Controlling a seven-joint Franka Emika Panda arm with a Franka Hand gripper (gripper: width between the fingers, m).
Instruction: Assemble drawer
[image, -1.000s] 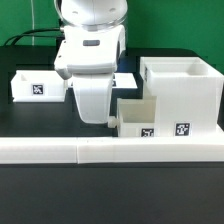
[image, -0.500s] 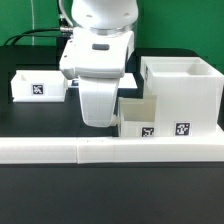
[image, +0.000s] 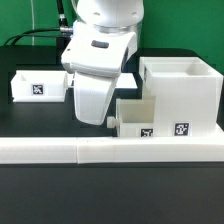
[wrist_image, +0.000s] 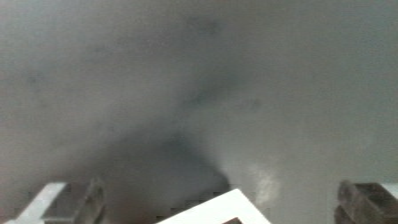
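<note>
Claw (image: 97, 116) has tilted, tray (image: 138, 122) beside (contact unclear)

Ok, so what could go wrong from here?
1. The gripper hangs low, right beside the small tray. A slight sideways slip might knock the tray out of line with the casing.
2. The wrist view is badly blurred and shows only a white corner between the open fingers, so alignment is hard to check.

arm (image: 100, 60) at the same height, now tilted, fingertips away from casing (image: 185, 95)
</note>
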